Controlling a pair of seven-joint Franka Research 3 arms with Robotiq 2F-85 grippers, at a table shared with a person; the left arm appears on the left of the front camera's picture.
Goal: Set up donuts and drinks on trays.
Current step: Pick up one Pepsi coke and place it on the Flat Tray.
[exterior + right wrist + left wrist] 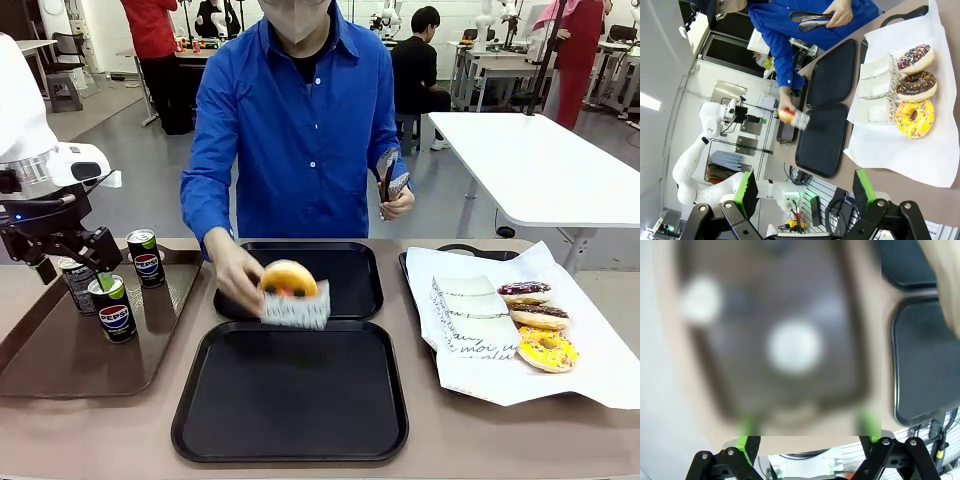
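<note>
A donut (289,277) in a small white box (297,311) is held in the person's hand (232,272) over the meeting edges of the two black trays, near (290,400) and far (352,275). It is smeared, so its glaze cannot be read. Three more donuts (540,317) are laid on white paper (600,370). The cans (147,258) stand on a brown tray (60,355); in the out-of-focus left wrist view they are reduced to pale blobs. The left gripper (807,429) is seen spread wide above them. The right gripper (805,192) is likewise held apart and empty.
</note>
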